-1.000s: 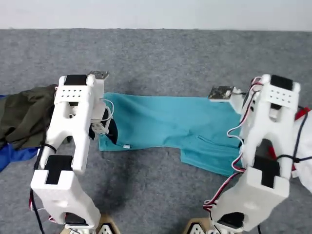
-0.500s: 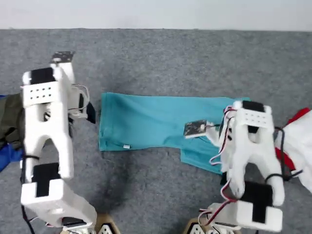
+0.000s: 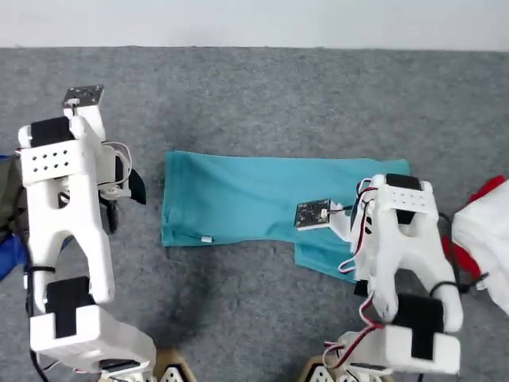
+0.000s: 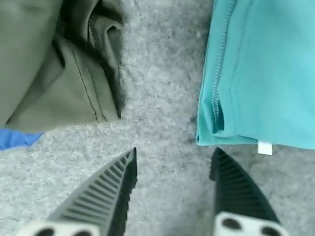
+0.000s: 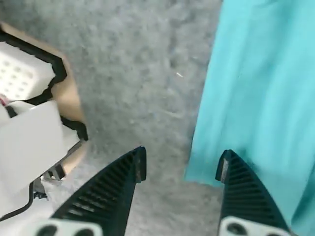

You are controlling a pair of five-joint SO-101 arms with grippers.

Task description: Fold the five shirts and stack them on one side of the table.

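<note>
A teal shirt (image 3: pixel 254 199) lies partly folded as a long band across the middle of the grey carpet. My left gripper (image 4: pixel 172 162) hangs open over bare carpet, between the teal shirt's hemmed corner (image 4: pixel 216 123) and a crumpled olive shirt (image 4: pixel 54 64). In the high view the left gripper (image 3: pixel 119 199) sits just left of the teal shirt. My right arm (image 3: pixel 402 231) stands over the shirt's right end. The right gripper (image 5: pixel 182 167) is open above the teal shirt's near edge (image 5: pixel 206 162), with nothing between its fingers.
A blue shirt (image 4: pixel 17 138) peeks out under the olive one at the table's left edge (image 3: pixel 8 259). White (image 3: pixel 485 239) and red (image 3: pixel 493 187) shirts lie at the far right. The arm's tan base (image 5: pixel 29 113) is close to the right gripper.
My left arm swung left, off the teal shirt's left edge, toward the olive shirt. My right arm pulled inward and back over the shirt's right end.
</note>
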